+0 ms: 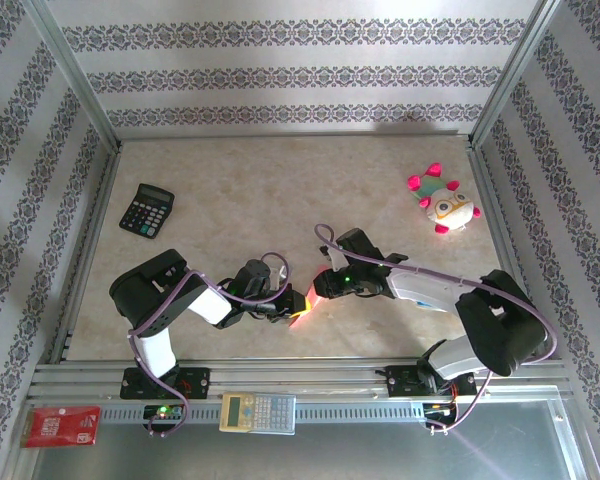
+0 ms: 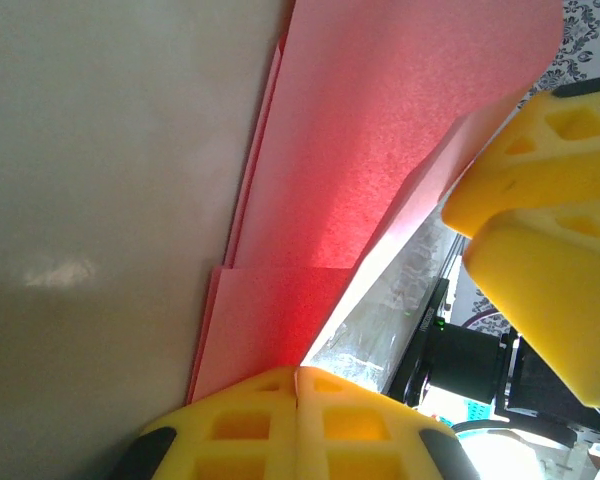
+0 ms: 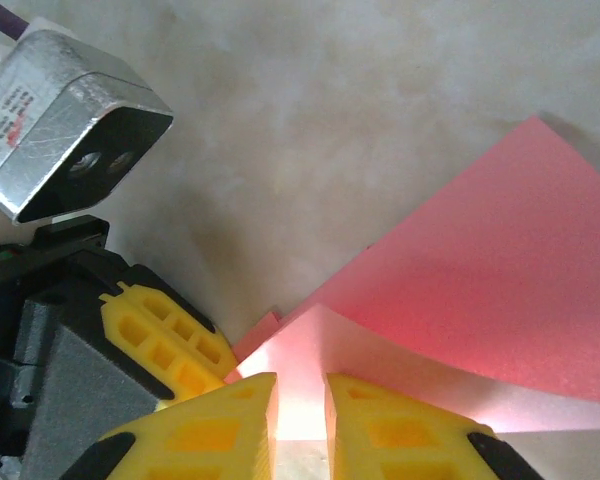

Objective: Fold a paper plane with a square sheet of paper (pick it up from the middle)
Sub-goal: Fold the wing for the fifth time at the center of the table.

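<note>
Part-folded square sheet of paper [image 2: 380, 150] pinched at one edge in clenched left gripper [image 2: 297, 372]; right gripper [image 3: 300, 382] jaws slightly apart, straddling raised fold, unclamped.

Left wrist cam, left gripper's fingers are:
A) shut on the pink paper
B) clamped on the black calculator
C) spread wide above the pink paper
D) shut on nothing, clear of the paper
A: the left gripper has its yellow fingers pressed together, with the folded pink paper running out from the seam between them.
</note>
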